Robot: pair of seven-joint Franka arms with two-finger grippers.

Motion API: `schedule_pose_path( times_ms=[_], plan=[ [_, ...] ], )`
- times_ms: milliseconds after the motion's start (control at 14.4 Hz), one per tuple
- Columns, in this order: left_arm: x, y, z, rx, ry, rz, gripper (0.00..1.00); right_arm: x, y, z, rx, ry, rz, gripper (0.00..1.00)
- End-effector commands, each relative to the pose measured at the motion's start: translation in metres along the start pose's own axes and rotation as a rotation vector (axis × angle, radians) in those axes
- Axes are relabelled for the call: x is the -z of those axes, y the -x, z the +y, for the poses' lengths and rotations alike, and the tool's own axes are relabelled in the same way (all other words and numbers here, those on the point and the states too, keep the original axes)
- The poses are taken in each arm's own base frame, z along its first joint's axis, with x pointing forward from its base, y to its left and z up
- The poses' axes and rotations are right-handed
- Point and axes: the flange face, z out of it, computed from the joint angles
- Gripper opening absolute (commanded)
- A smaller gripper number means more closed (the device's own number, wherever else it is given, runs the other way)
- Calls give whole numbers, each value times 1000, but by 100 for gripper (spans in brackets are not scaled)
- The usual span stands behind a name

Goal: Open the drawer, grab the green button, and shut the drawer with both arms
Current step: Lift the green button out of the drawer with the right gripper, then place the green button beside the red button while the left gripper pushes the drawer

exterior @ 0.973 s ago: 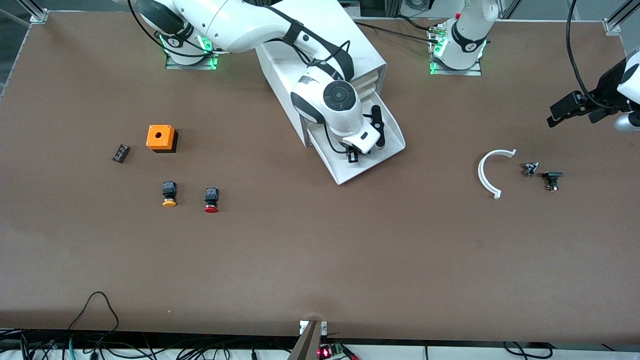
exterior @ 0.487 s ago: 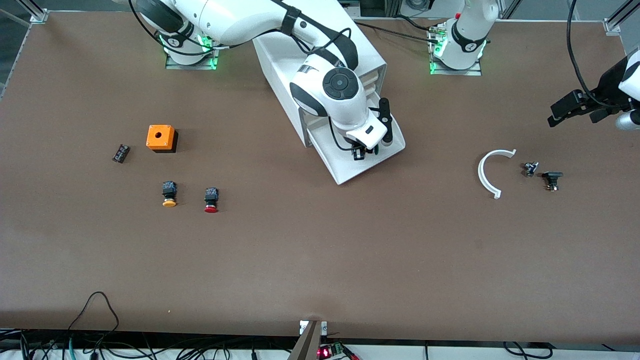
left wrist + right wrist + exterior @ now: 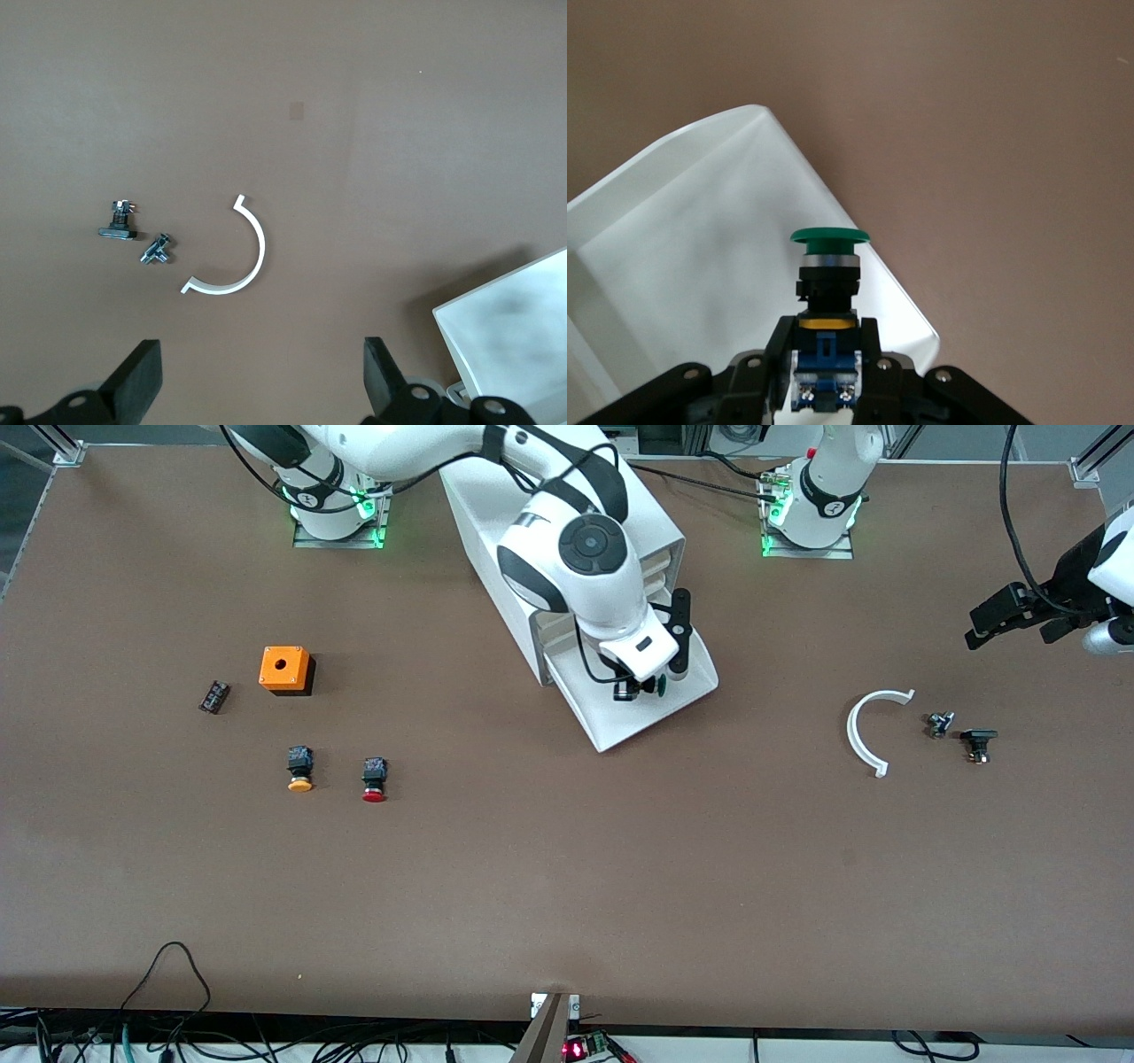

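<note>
I am holding the green-capped button (image 3: pixel 827 301) clenched in the right gripper (image 3: pixel 640 685) over the open drawer (image 3: pixel 611 722); the left gripper (image 3: pixel 1005 613) is waiting, spread wide, over the table's end. My worry is the cap snagging the drawer rim; a shallow grip could let the button slip.

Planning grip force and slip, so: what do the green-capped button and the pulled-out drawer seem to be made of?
The button: probably moulded plastic. Its green cap is smooth and matte, with a silvery ring beneath that may be metal, then a black collar over a yellow and blue body.

The drawer: apparently white plastic, possibly printed. It has a smooth, slightly glossy floor with soft highlights and thin, rounded walls.
</note>
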Motion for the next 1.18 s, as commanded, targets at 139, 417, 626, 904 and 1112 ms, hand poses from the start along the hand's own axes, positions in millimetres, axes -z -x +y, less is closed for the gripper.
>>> schedule_pose_path(
  times_ms=[139,417,626,904,1112],
  plan=[
    [-39,-20,44,-65,-7,16,100,28,64,80,-532,125,-49,28],
    [-130,-31,141,76,25,37,100,9,138,136,-897,168,-142,28],
    [-222,-31,202,225,81,44,100,-16,200,159,-1045,186,-242,27],
    [-331,-25,244,381,120,1,100,-71,267,153,-1138,181,-291,28],
    [-389,4,271,435,119,-21,100,-115,287,122,-1150,187,-206,28]
  ],
)
